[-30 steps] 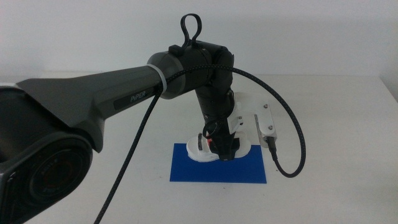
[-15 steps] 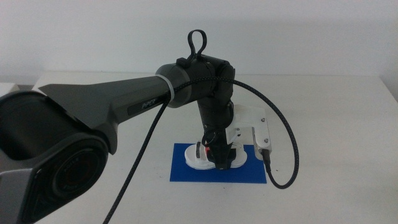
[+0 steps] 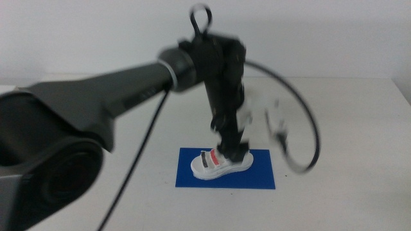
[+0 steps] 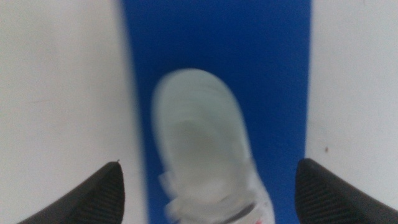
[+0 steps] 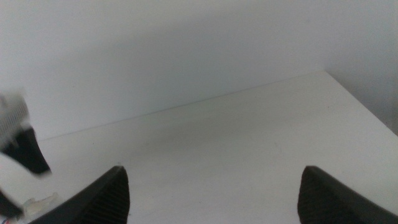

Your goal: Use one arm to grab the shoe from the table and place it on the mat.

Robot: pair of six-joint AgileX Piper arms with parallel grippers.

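The white shoe [image 3: 221,164] with black and red straps lies on the dark blue mat [image 3: 257,179] near the table's front middle. The left arm reaches in from the left, blurred by motion. Its gripper [image 3: 234,151] hangs just above the shoe's right end, apart from it. In the left wrist view the shoe [image 4: 202,149] lies on the mat [image 4: 261,74] below the left gripper [image 4: 209,162], whose jaws stand wide open and empty. The right gripper [image 5: 212,168] is open and empty over bare table, out of the middle view.
The white table [image 3: 347,122] spreads around the mat. The left arm's black cable [image 3: 308,147] loops out to the right of the gripper. The right wrist view shows the table's far edge [image 5: 249,87] and a blurred piece of the left arm [image 5: 18,149].
The left gripper has let go of the shoe and risen. The shoe now lies partly uncovered on the mat. The arm is blurred by its motion.
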